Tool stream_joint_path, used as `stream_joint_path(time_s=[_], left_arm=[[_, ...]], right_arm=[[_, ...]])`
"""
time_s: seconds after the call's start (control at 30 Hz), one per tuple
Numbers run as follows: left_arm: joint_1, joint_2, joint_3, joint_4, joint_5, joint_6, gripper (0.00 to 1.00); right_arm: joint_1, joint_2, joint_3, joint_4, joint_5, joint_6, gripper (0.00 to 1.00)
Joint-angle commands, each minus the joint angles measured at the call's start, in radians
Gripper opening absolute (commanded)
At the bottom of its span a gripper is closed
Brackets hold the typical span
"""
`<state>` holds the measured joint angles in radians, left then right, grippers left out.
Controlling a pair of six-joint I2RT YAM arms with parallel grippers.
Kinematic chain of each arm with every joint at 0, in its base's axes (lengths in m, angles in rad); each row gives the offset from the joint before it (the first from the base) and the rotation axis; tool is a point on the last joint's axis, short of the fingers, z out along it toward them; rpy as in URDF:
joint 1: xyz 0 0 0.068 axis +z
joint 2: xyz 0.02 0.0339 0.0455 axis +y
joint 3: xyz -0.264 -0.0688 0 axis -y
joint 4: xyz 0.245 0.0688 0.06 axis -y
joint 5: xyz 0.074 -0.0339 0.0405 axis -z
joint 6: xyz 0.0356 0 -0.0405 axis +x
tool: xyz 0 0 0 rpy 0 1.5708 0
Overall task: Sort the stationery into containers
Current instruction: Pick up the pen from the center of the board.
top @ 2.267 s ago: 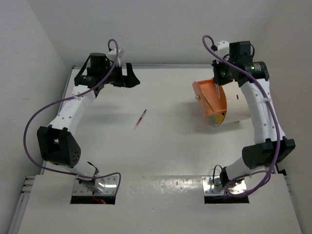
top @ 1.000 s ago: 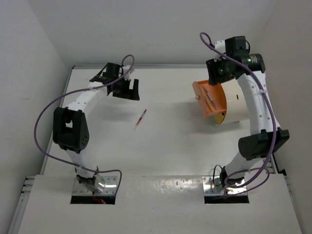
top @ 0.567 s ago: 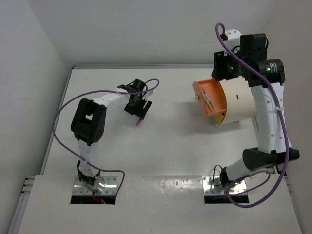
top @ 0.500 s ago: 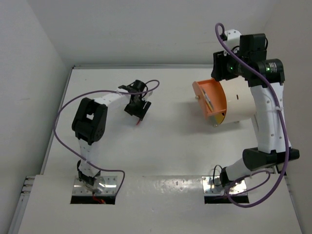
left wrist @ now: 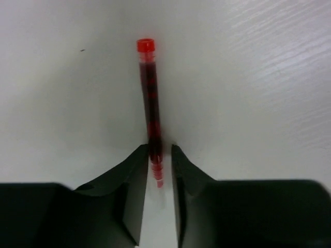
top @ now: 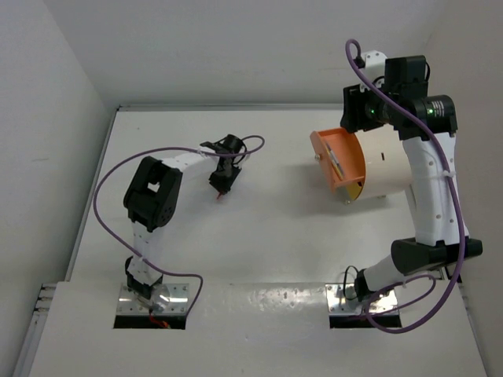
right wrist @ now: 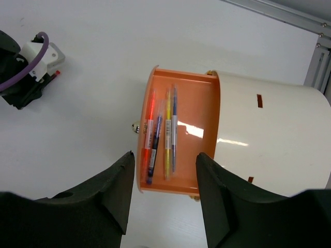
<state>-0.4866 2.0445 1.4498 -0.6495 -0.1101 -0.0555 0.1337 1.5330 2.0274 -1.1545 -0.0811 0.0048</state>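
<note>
Left jaws straddle red pen on open table, grip unclear; right jaws open above drawer

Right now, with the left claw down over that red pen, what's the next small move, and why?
Probably squeeze the left claw firmly onto the red pen before any lift. The pen lies flat on the table with one end between the fingers, but I cannot tell whether both pads press it, and lifting early could drop it.
</note>
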Motion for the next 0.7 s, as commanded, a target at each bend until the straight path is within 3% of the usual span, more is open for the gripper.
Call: stream_joint_path(time_s=[0.0, 0.2, 0.33, 0.4, 0.5, 0.57, 0.67], left_arm=[[-0.012, 0.063, -0.020, 0.031, -0.011, -0.007, 0.28], [-0.007, 0.051, -0.023, 0.031, 0.062, -0.014, 0.00], [0.023, -0.059, -0.040, 0.099, 0.153, -0.032, 0.00], [0.048, -0.157, -0.035, 0.134, 0.295, -0.055, 0.00], [0.103, -0.321, -0.045, 0.273, 0.550, -0.127, 0.00], [0.128, -0.432, -0.075, 0.456, 0.678, -0.237, 0.00], [0.138, -0.487, -0.079, 0.672, 0.826, -0.385, 0.00]], right_arm=[[0.006, -0.007, -0.010, 0.021, -0.008, 0.017, 0.51], [0.006, -0.016, -0.021, 0.019, -0.025, 0.018, 0.50], [0.006, -0.019, -0.021, 0.021, -0.057, 0.020, 0.50], [0.004, -0.020, -0.021, 0.027, -0.090, 0.023, 0.50], [0.004, -0.019, -0.010, 0.033, -0.164, 0.029, 0.47], [0.006, -0.020, -0.006, 0.036, -0.221, 0.031, 0.44], [0.012, -0.028, -0.025, 0.065, -0.371, 0.040, 0.41]])
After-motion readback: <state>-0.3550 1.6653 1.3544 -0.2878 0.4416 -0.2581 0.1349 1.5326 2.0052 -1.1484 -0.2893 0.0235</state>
